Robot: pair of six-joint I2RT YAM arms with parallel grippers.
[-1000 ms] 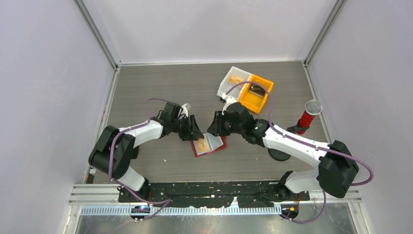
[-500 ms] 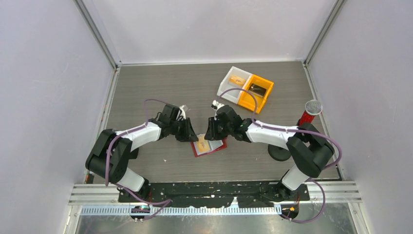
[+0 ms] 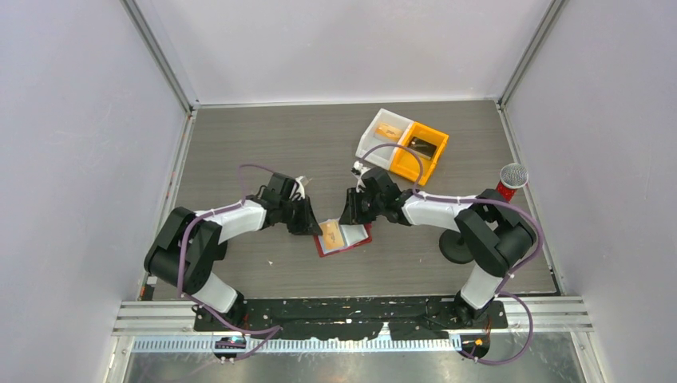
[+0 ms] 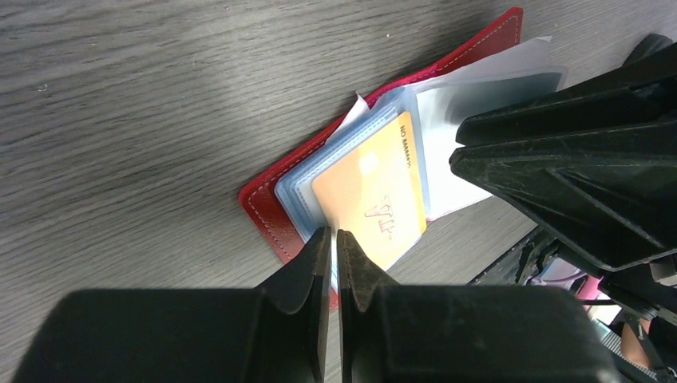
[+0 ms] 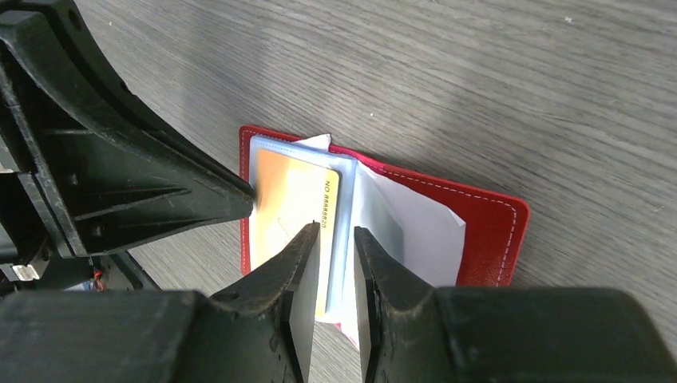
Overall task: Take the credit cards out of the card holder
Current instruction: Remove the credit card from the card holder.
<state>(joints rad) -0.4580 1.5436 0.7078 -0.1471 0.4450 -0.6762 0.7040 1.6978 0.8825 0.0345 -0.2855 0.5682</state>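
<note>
The red card holder (image 3: 322,250) lies open on the table between the two arms, with its pale blue-grey sleeves fanned up. An orange-tan credit card (image 3: 330,234) lies on top of the left sleeves; it also shows in the left wrist view (image 4: 371,199) and the right wrist view (image 5: 291,199). My left gripper (image 4: 335,233) is shut, its tips at the card's near left edge with nothing between them. My right gripper (image 5: 335,229) stands narrowly open just over the card's right edge and the sleeves (image 5: 375,219). The left fingers (image 5: 231,195) point at the holder's left edge.
A white bin (image 3: 383,132) and an orange bin (image 3: 421,152) stand together at the back right, each with something in it. A red microphone (image 3: 504,190) with a grey head stands on a black base (image 3: 457,249) at the right.
Both grippers have narrowed their jaws and come down onto the card holder from either side. The right arm's elbow has swung in towards its base. The card holder has stayed in place.
</note>
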